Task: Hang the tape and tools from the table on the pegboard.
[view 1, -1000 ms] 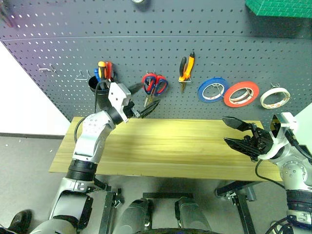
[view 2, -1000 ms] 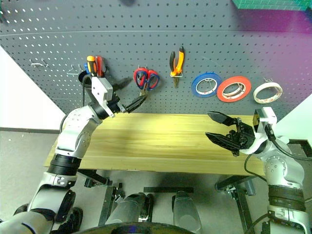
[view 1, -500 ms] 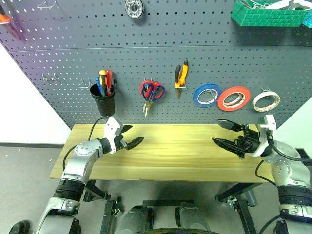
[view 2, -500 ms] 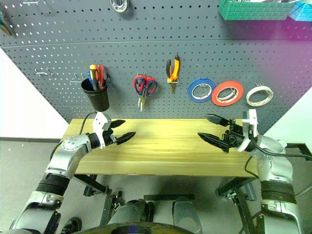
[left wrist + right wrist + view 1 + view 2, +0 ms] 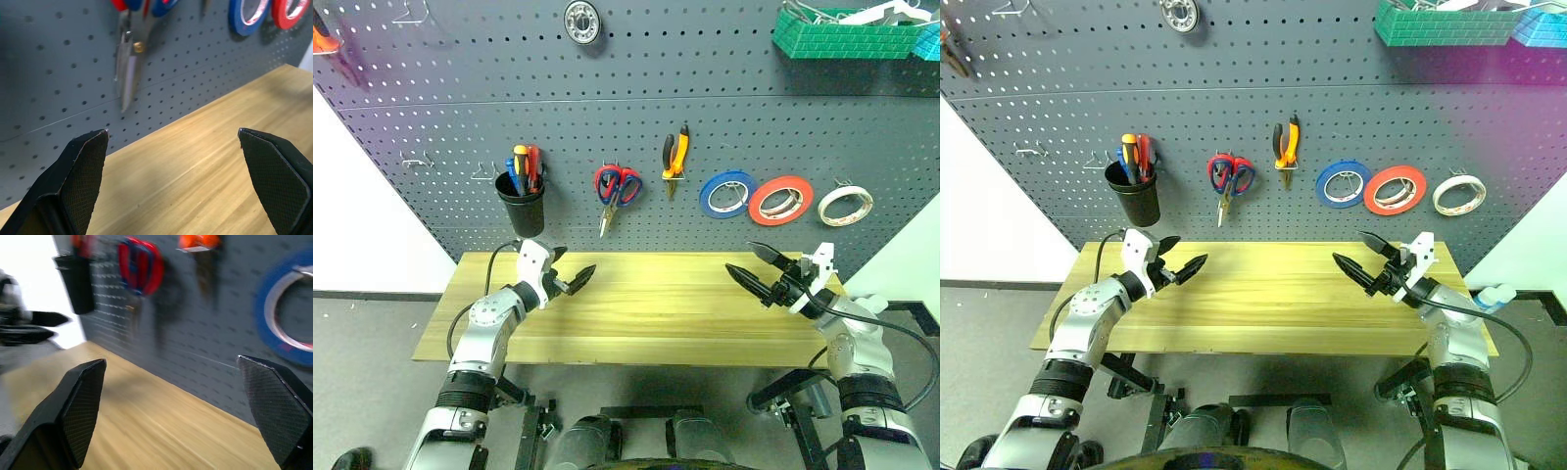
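Note:
On the pegboard [image 5: 431, 88] hang the cream tape [image 5: 845, 206], the orange-and-black pliers [image 5: 675, 155] and scissors [image 5: 619, 186] showing red and blue loops. Screwdrivers stand in a black cup [image 5: 523, 208] hooked to the board. My left gripper [image 5: 576, 262] is open and holds nothing, well above the left part of the wooden table [image 5: 656, 313]. My right gripper [image 5: 740, 258] is open too, over the table's right part, pointing inward. In the left wrist view the scissor blades [image 5: 128, 63] hang ahead of the fingers [image 5: 83, 171]. The right wrist view faces the scissors [image 5: 142, 269] and cup [image 5: 78, 281].
A blue tape roll [image 5: 726, 193] and a red-orange roll [image 5: 781, 199] hang beside the cream one. Green bins [image 5: 847, 29] sit high on the right and a round metal part [image 5: 580, 18] hangs high in the middle. Bare hooks [image 5: 416, 159] stick out left of the cup.
The camera has tilted up, showing more pegboard. My left gripper dropped from beside the hanging scissors but is still well above the table. My right gripper sank and swung inward. Both stayed open.

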Robot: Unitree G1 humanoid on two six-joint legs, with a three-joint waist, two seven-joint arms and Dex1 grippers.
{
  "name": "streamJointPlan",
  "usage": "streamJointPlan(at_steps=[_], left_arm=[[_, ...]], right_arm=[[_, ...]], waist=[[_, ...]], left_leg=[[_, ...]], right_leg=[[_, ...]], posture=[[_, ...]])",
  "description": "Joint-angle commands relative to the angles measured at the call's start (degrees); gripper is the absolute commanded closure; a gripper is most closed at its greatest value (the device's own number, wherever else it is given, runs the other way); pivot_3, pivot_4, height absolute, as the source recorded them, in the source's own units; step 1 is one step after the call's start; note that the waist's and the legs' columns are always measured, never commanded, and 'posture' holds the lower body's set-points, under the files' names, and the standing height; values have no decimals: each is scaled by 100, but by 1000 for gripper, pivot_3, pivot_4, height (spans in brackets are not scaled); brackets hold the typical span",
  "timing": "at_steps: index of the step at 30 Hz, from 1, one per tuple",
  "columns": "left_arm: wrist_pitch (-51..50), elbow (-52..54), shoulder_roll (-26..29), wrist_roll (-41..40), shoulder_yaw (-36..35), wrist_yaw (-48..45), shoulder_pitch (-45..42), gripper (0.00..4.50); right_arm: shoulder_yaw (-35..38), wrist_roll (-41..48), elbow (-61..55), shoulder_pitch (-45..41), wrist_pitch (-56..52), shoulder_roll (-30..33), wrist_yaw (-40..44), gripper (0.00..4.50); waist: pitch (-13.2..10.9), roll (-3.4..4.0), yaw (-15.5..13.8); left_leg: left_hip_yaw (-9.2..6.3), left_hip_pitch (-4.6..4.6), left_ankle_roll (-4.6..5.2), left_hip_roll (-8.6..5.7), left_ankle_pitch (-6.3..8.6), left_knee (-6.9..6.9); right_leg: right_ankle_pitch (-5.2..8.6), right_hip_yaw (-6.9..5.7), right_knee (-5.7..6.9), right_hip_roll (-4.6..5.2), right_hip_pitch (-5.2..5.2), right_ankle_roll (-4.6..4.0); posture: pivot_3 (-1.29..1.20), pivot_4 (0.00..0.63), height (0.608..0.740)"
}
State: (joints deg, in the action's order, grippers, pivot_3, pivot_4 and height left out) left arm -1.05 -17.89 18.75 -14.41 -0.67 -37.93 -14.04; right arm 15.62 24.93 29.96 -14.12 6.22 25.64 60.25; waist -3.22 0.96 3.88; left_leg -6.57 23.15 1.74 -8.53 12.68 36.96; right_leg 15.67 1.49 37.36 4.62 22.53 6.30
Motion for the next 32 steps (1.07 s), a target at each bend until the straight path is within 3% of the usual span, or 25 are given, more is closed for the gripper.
streamJointPlan(at_steps=[1,15,32], left_arm=[[270,9,-49,83,-120,168,-68,51],[785,-69,-342,372,-420,1273,94,51],[840,-71,-386,489,-426,1673,74,51]], right_arm=[[-9,-131,-108,27,327,-215,-375,0],[211,-524,177,283,660,-645,-2167,0],[91,-563,-249,416,650,-944,-2795,0]], waist=[[6,7,4],[46,25,8],[58,33,38]], left_leg=[[0,0,0,0,0,-1],[0,-10,0,-1,0,-2],[0,-29,0,0,1,-6]], right_leg=[[0,1,0,0,0,0],[0,2,0,-1,-9,0],[2,3,-1,-2,-26,-1]], posture=[[-108,0,740],[-125,0,740],[-196,0,740]])
